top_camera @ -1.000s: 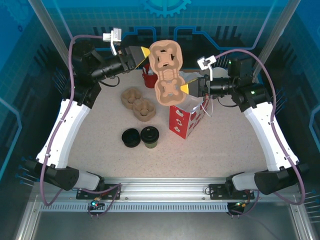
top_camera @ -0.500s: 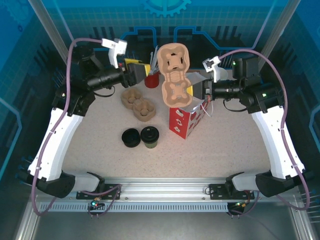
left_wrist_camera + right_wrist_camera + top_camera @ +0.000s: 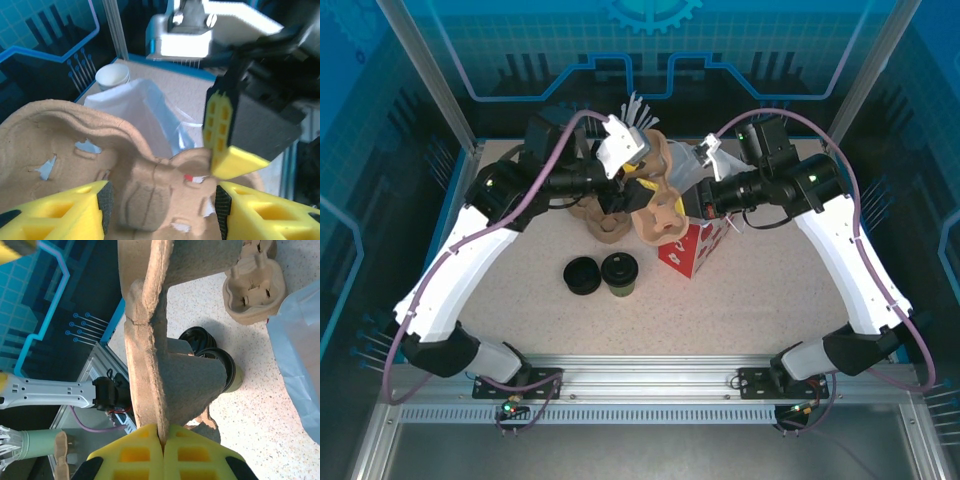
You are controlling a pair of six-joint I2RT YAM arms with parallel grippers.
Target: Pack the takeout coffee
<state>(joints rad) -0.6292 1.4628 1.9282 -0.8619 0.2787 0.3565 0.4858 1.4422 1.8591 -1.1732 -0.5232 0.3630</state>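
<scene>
Table: speckled beige tabletop carrying everything below.
Right arm: white-and-black arm reaching in from the right edge towards the middle.
Left arm: matching arm curving in from the left edge towards the middle.
Held carrier: tan moulded-pulp cup carrier, tilted in the air above the table's middle, between the two wrists.
Bag: red-and-white paper bag, standing right of the middle, with a pale plastic liner in its mouth; the held carrier hangs just beside its top.
Carrier stack: more tan pulp carriers lying on the table left of the bag, partly hidden under the left wrist in the top view.
Right gripper: yellow-fingered gripper, fingers pinched together on the held carrier's edge.
Left gripper: yellow-fingered gripper, fingers standing apart with the held carrier's face in the gap; contact cannot be told.
Takeout coffee: small olive-brown paper cup with a round black lid, upright on the table, left of the middle, between the carrier stack and the near edge, outside the bag.
Lid stack: squat stack of black plastic lids, just beside the coffee on its left-edge side.
White cup: white paper cup near the table's edge.
</scene>
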